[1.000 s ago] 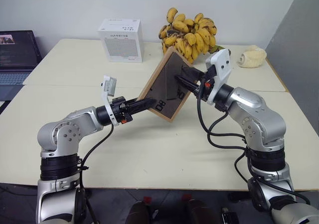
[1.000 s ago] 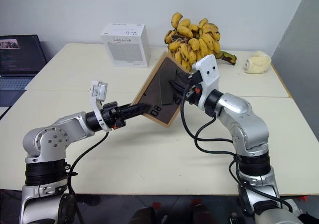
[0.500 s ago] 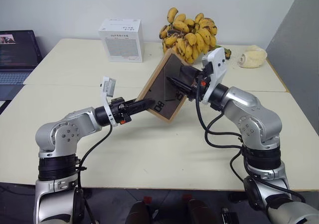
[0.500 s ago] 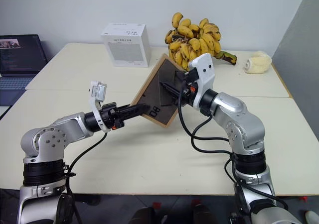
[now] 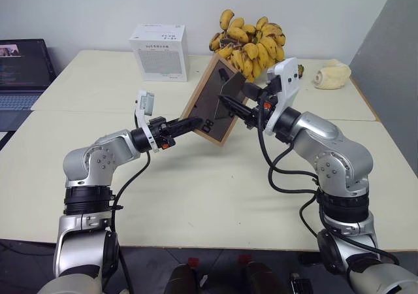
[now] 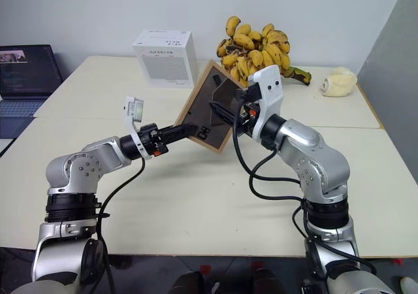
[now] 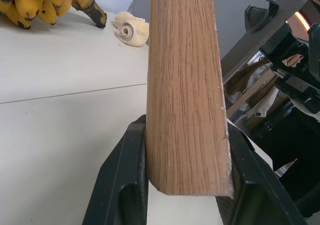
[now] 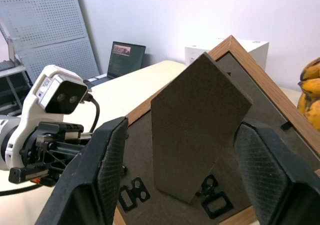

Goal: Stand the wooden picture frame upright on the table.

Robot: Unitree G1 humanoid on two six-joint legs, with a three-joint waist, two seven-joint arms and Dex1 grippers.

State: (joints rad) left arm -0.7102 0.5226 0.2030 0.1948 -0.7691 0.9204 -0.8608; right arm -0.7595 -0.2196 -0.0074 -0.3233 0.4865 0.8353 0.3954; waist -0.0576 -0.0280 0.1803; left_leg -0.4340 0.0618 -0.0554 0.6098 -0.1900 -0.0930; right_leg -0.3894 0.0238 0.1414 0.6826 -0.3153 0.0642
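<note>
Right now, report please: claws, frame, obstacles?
Left claw shut on wooden picture frame, held above table. Right claw open around fold-out stand. Bananas close behind.

**Background clutter at the far side of my feed**

Far centre-left I see a white box (image 5: 159, 51) with grey printed text on its face, standing upright. Just right of it sits a big bunch of bananas (image 5: 248, 42), yellow with brown spotting. Further right, near the far right corner, lies a pale cream rolled object (image 5: 331, 73). At the left edge an open laptop (image 5: 23, 75) shows a dark lit screen. A white wall (image 5: 98, 6) runs behind everything.
</note>
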